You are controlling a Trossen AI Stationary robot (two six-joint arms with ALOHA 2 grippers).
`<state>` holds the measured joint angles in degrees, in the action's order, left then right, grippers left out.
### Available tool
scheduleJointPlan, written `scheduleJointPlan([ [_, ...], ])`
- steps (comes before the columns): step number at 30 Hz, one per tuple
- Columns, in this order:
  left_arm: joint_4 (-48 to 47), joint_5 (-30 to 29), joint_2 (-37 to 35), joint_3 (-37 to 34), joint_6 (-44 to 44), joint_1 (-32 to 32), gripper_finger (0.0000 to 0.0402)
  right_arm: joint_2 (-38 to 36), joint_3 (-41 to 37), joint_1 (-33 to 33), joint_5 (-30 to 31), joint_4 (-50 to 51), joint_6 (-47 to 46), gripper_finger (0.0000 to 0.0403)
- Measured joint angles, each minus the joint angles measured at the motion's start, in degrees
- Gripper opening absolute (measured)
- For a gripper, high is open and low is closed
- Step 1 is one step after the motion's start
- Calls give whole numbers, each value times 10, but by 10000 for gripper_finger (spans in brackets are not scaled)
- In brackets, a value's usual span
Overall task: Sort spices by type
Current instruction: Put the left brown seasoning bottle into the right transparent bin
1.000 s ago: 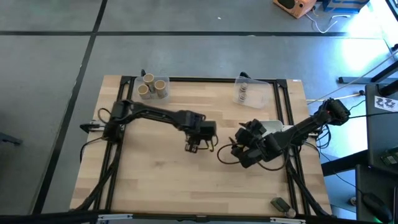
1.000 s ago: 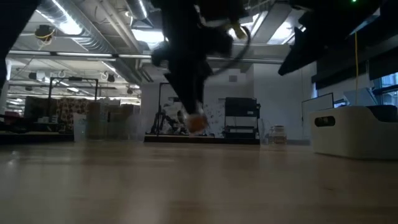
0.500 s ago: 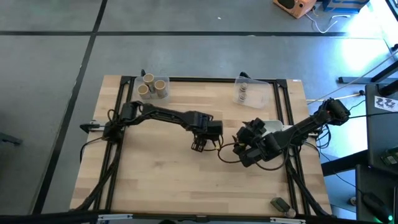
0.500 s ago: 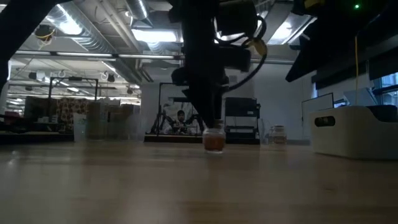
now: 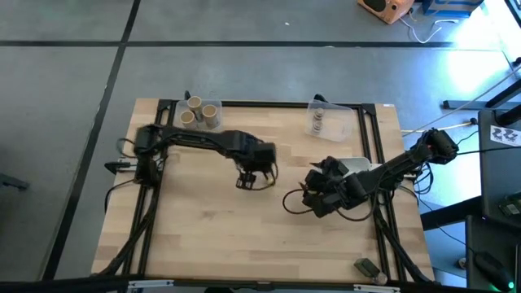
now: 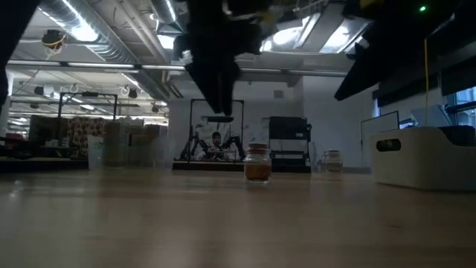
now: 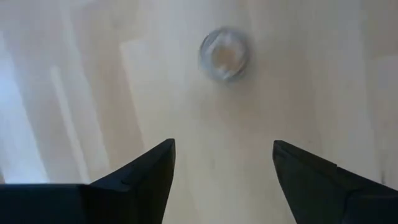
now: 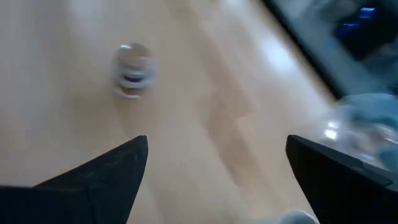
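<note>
Small glass jar w/ orange spice (image 6: 257,166) stands alone mid-table on pale wood tabletop (image 5: 203,236), free of both arms. Left gripper (image 5: 247,181), fingers spread and empty, is seen above and beside it. Right gripper (image 5: 308,198), spread wide, is positioned near; a pickup toward the clear tray w/ like jars (image 5: 330,119) is judged next. Workshop shelving is seen behind.

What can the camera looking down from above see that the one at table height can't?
Only the top view shows both arms whole, the left gripper and right gripper open over the table, and tan cylinders in a back corner tray. Only the level view shows a small jar upright, orange powder inside, and the room behind. Both show the white dish.
</note>
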<state>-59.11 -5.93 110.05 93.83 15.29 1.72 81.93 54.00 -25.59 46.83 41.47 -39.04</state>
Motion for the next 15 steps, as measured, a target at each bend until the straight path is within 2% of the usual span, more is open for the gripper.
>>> scheduleJointPlan([
  [6, 180, 2, -155, -228, -41, 26, 248, 0, -73, 64, -112, -270, 154, 380],
  [10, 303, 2, -247, -364, -67, 27, 248, 3, -120, 105, -167, -443, 225, 380],
  [15, 427, 2, -325, -487, -112, 13, 248, 29, -140, 134, -217, -570, 271, 380],
])
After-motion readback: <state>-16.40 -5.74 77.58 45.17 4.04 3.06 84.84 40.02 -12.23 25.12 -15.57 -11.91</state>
